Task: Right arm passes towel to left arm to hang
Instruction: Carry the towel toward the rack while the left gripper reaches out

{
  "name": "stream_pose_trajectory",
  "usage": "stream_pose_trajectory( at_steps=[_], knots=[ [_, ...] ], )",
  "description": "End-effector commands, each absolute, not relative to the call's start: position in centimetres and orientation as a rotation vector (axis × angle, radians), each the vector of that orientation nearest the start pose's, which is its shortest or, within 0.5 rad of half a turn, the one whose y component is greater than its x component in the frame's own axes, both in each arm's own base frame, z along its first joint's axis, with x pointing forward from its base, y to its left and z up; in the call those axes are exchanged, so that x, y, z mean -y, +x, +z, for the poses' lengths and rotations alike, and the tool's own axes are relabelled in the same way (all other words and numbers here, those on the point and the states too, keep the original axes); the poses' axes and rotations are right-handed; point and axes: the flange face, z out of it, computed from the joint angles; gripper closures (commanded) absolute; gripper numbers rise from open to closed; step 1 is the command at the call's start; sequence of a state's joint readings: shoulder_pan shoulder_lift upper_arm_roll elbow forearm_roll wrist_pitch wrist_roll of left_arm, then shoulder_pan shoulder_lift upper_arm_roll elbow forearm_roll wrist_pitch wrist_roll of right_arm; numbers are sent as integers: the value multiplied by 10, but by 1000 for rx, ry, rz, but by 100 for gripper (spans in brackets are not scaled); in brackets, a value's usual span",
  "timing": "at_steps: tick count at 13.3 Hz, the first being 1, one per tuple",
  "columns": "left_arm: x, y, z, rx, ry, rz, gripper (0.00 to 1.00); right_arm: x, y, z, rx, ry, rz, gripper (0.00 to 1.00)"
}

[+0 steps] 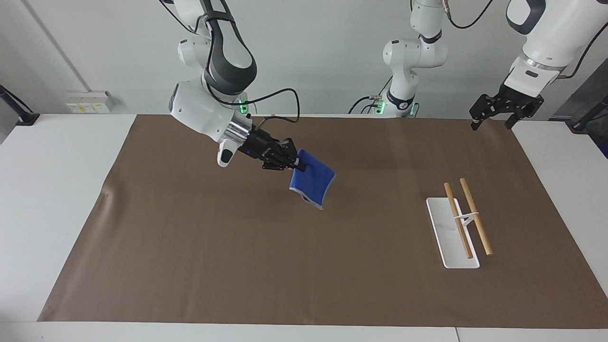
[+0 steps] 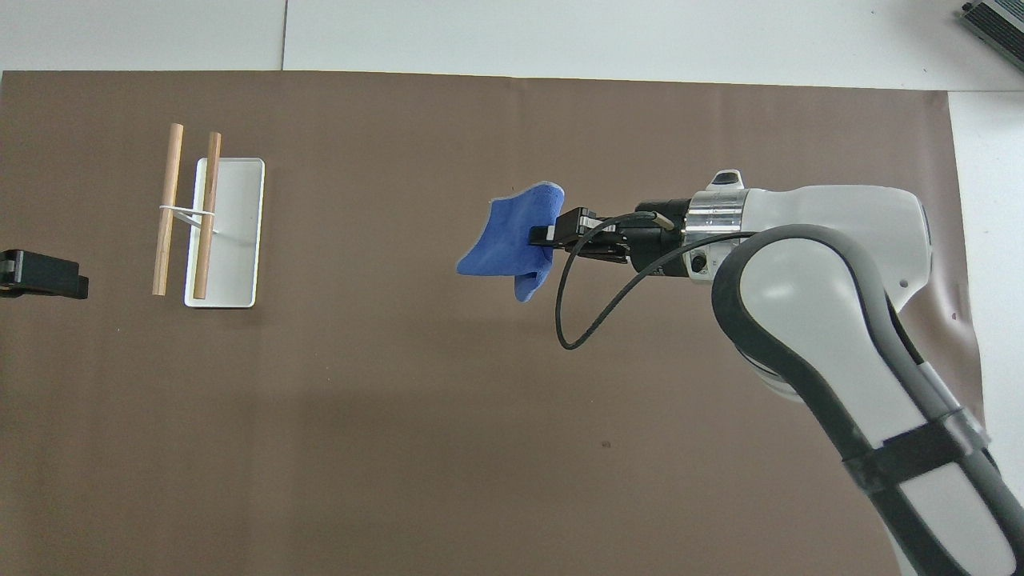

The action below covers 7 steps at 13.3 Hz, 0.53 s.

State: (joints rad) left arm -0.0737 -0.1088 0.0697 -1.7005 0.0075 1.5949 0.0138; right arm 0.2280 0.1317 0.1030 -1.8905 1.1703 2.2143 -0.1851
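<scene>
The blue towel [image 1: 311,183] [image 2: 508,244] with a pale hem hangs in the air over the middle of the brown mat. My right gripper [image 1: 299,165] [image 2: 540,235] is shut on the towel's upper corner, its wrist slanting down and pointing toward the left arm's end. My left gripper [image 1: 494,118] hangs open and empty above the mat's side edge at the left arm's end, its two fingers spread apart. Only its dark tip [image 2: 40,274] shows in the overhead view.
A white rack base [image 1: 449,235] [image 2: 236,232] carrying two wooden rods [image 1: 468,218] [image 2: 188,208] stands on the mat [image 1: 237,266] at the left arm's end. Two slimmer white arms [image 1: 413,57] with green lights stand at the table's robot edge.
</scene>
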Motion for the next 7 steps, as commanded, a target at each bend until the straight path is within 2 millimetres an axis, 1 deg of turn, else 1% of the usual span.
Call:
stream_pose_trajectory(
  at_steps=[1,2,4,5,7],
  knots=[
    [8,513,621,-35,-3184,-23,0,-249,570,481,-183,-2012,-90,100],
    [15,511,612,-49,-3198,-48,0,-250,569,485,-199,-1977,-91,100],
    [25,504,599,-45,-3259,-89,0,-250,568,484,-234,-1903,-92,100],
    [32,499,594,-16,-3324,-110,0,-260,564,484,-214,-1879,-96,100],
    [39,498,586,145,-3391,-121,0,-274,556,477,-206,-1880,-89,100]
  ],
)
